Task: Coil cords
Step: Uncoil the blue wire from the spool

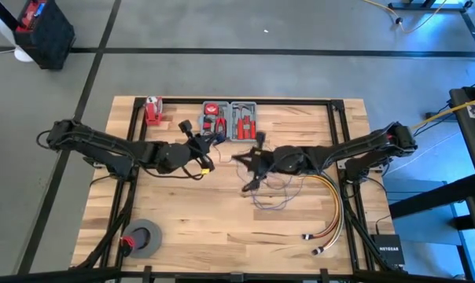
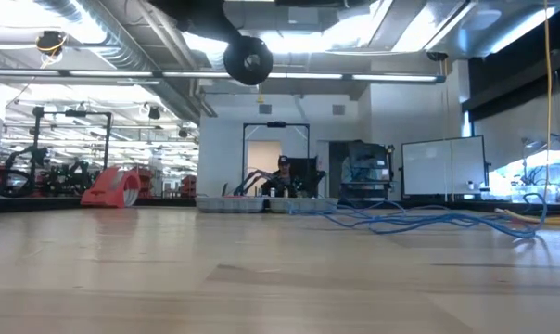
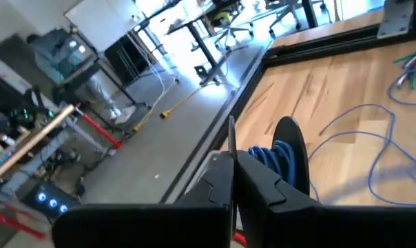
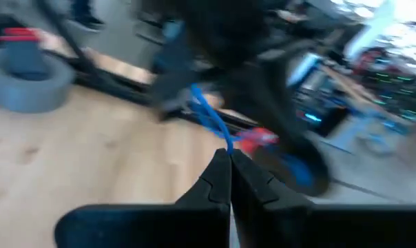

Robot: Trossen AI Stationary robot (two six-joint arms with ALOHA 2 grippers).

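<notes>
Right gripper (image 4: 230,155): clenching on a strand of the blue cord (image 4: 209,117) above the table's middle, drawing it taut, apparently so it can be fed as a loop.
Left gripper (image 3: 234,162): pressing shut, with blue turns (image 3: 280,160) bunching just past its fingers, seemingly serving as the anchor for winding.
Cords (image 1: 273,192): slack is trailing loose over the wooden table (image 1: 222,228), beside the yellow-orange cable bundle (image 1: 332,208).
Tape roll (image 1: 141,238): sitting well apart, at the near left corner.
</notes>
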